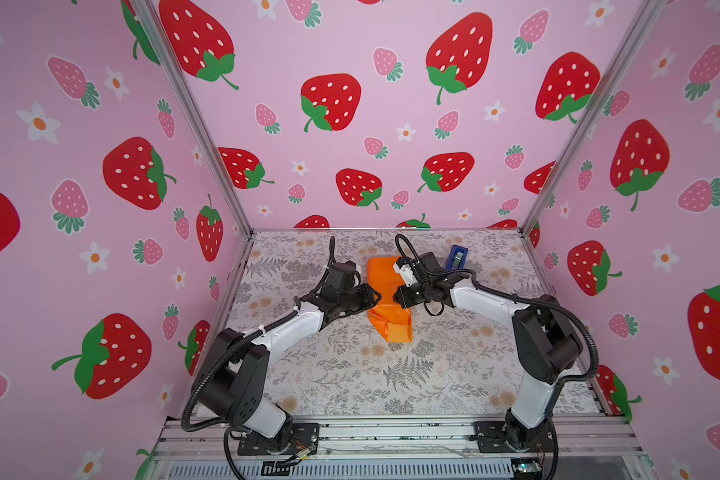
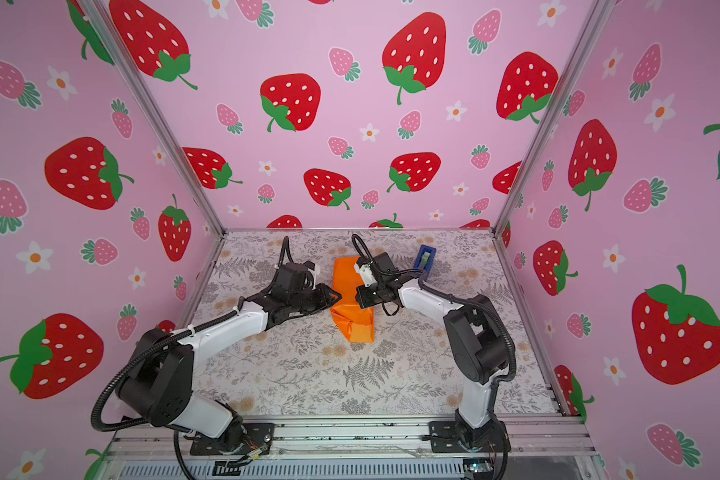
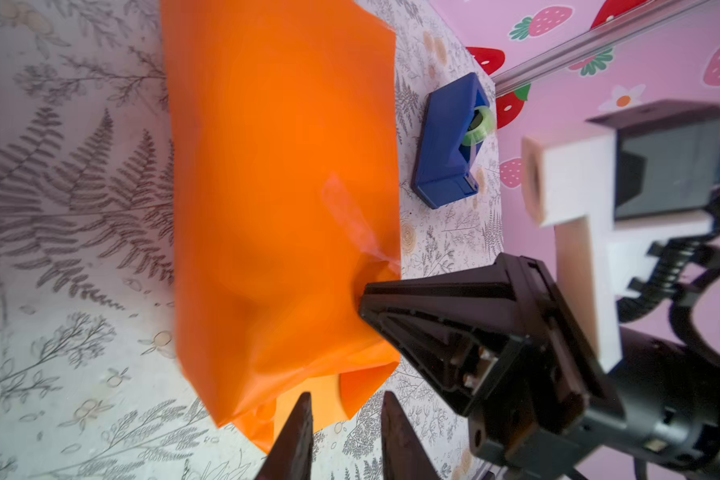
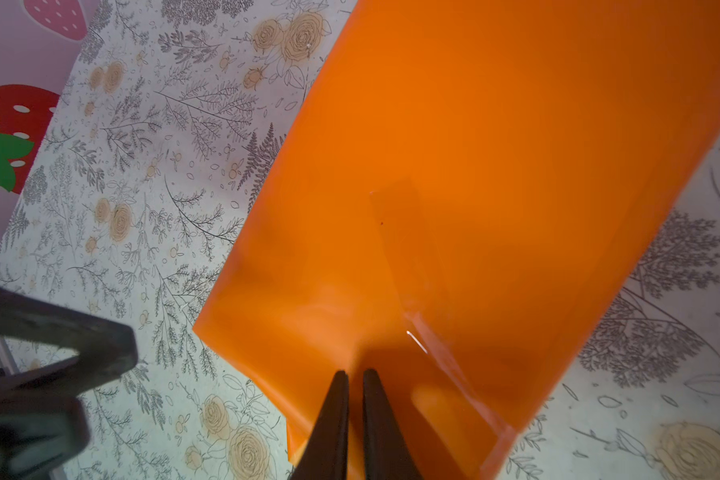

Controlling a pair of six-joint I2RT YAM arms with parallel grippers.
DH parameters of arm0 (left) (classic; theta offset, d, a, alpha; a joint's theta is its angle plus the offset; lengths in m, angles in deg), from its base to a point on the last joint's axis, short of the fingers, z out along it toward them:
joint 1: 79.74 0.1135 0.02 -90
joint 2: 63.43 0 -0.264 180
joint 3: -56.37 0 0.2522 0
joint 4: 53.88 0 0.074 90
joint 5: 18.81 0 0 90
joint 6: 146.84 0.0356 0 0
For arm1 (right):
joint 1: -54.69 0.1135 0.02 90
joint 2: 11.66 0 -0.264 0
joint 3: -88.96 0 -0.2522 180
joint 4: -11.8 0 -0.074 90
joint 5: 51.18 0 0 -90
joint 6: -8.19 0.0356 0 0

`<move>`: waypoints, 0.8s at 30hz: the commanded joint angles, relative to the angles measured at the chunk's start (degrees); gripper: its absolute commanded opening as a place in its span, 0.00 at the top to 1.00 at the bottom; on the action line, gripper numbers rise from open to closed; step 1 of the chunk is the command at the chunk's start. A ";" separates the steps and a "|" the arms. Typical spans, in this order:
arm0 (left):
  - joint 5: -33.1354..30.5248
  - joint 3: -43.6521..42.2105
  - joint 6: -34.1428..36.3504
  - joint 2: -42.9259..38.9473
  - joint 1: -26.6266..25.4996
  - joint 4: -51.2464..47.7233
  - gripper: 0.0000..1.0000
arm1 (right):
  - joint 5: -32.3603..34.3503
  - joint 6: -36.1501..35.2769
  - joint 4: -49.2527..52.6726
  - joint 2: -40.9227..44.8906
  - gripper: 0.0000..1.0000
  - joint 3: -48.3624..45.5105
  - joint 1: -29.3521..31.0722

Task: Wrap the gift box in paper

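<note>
The orange paper (image 1: 391, 326) (image 2: 352, 326) lies folded into a long parcel in the middle of the table, with a strip of clear tape (image 3: 341, 203) across its seam. The gift box is hidden under it. My left gripper (image 1: 376, 297) (image 3: 346, 399) is at the parcel's left side. It is open, and a loose paper flap lies just past its fingertips. My right gripper (image 1: 395, 296) (image 4: 355, 376) meets the parcel from the right. Its jaws are nearly together, pinching the paper (image 4: 495, 145), which puckers at the tip (image 3: 366, 297).
A blue tape dispenser (image 1: 456, 257) (image 2: 425, 259) (image 3: 449, 141) stands at the back right, close behind the right arm. The floral table cover (image 1: 391, 382) stretches towards the front. Strawberry-print walls and metal posts enclose the table on three sides.
</note>
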 commanded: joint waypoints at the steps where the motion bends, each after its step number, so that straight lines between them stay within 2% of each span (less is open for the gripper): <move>1: 4.57 4.43 2.90 3.76 0.12 -4.63 0.71 | -3.32 -0.13 1.94 1.65 0.87 0.88 0.17; 4: 5.48 6.21 3.63 6.06 0.16 -4.82 0.75 | -6.89 -0.11 1.48 1.17 0.88 1.05 0.17; 6: 5.48 7.28 4.25 7.53 0.25 -5.53 0.77 | -6.80 -0.19 1.79 0.63 0.87 0.89 0.06; 15: 6.52 5.72 5.32 11.25 2.84 -7.84 0.83 | 0.50 0.11 5.27 0.24 0.90 -0.49 -0.77; 24: 6.99 4.72 4.74 11.23 3.98 -7.36 0.84 | 3.50 -0.04 8.53 2.60 0.91 -0.55 -1.01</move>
